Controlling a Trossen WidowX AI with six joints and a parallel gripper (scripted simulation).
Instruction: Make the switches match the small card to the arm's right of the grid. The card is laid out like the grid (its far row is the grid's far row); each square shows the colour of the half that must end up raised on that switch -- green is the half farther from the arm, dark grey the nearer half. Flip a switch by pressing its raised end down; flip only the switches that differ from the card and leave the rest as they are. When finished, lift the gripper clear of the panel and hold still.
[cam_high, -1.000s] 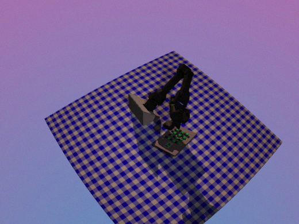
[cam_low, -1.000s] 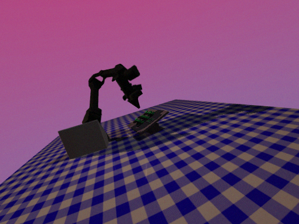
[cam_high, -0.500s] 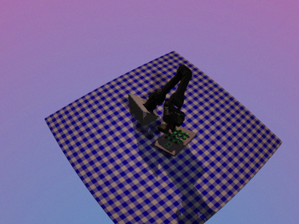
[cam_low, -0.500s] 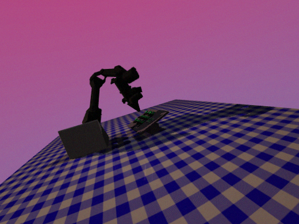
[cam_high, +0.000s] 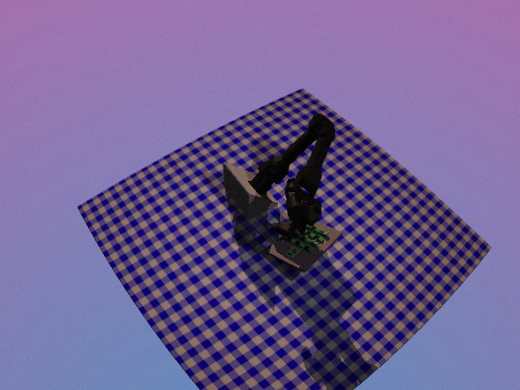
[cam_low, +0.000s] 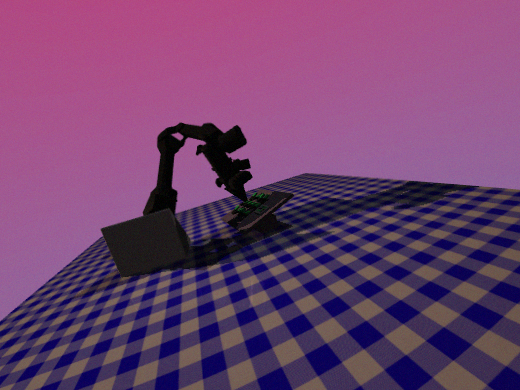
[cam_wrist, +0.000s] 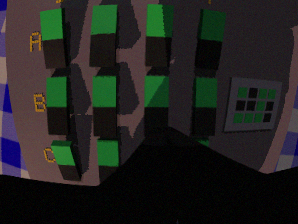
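The tilted switch panel (cam_high: 334, 234) (cam_low: 285, 199) (cam_wrist: 25, 125) carries switches in rows A, B, C and four columns, each half green, half dark grey. The card (cam_wrist: 228, 117) is right of the grid. Its far row reads green, dark, green, green; its middle row dark, dark, green, dark; its near row green, green, green, dark. My gripper (cam_low: 245, 200) (cam_wrist: 161, 135) is shut and empty, its tip low over column 3, by the near end of switch B3 (cam_wrist: 156, 91). Contact cannot be told. It hides C3 and most of C4. Switch C1 (cam_wrist: 63, 153) looks skewed. Which halves are raised is hard to tell.
A grey wedge-shaped block (cam_high: 242, 192) (cam_low: 145, 245) stands beside the arm's base. The blue checked cloth (cam_high: 400, 250) (cam_low: 350, 300) lies under everything. Shadows of the arm fall across the panel and cloth.
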